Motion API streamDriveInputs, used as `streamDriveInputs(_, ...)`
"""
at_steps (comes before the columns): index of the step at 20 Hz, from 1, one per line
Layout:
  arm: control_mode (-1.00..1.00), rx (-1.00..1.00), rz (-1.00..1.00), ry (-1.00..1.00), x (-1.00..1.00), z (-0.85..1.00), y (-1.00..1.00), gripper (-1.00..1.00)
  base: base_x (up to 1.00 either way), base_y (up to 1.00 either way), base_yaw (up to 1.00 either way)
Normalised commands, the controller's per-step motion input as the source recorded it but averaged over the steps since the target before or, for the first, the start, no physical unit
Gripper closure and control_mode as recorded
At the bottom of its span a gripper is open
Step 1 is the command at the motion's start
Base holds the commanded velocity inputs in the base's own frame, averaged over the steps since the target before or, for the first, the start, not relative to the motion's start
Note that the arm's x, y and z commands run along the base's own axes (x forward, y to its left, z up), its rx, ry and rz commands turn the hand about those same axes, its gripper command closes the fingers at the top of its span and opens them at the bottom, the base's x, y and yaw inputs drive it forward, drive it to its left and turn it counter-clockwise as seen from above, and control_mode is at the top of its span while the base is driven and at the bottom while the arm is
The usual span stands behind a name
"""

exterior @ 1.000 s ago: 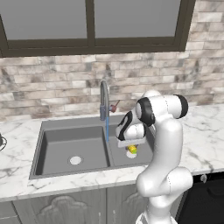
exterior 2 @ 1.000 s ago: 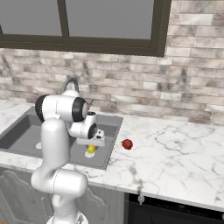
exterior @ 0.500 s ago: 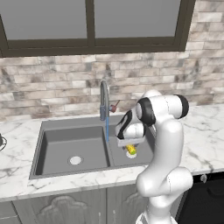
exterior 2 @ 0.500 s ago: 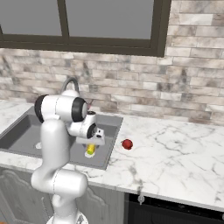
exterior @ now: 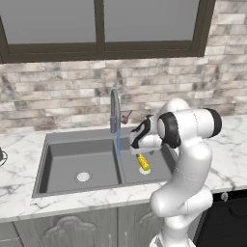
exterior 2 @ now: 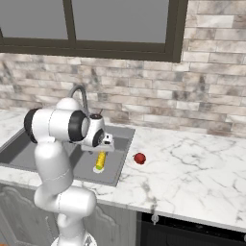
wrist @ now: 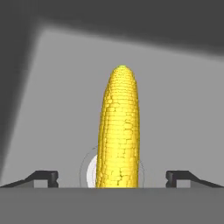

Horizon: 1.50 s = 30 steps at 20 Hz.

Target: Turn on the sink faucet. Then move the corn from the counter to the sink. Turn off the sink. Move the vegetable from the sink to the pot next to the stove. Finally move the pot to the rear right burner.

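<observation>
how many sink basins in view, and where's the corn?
2. Left basin, with a pale drain; right basin, partly hidden by the arm, where the corn sits over the drain between the open gripper fingertips.

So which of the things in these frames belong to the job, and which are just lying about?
Part of the job:
- sink faucet, water running
- corn, in the right basin over the drain
- sink
- counter
- gripper, jaws wide apart, clear of the corn

Just lying about:
- small red object on the counter beside the sink
</observation>
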Motion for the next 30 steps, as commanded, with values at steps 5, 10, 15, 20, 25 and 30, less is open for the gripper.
streamDriveInputs(5,-1.00,0.01,0.17,-0.17,-0.24,0.48,-0.03,-1.00,0.00,0.00,0.00)
streamDriveInputs(10,-1.00,0.07,0.23,-0.20,-0.22,0.51,-0.09,-1.00,0.00,0.00,0.00)
streamDriveInputs(15,-1.00,0.10,0.30,-0.20,-0.09,0.57,-0.06,-1.00,0.00,0.00,0.00)
streamDriveInputs(20,-1.00,0.10,0.32,-0.18,0.00,0.62,-0.08,-1.00,0.00,0.00,0.00)
streamDriveInputs(25,-1.00,0.12,0.28,-0.15,0.00,0.45,-0.10,-1.00,0.00,0.00,0.00)
streamDriveInputs(30,-1.00,0.13,0.23,-0.12,0.00,0.27,-0.20,-1.00,0.00,0.00,0.00)
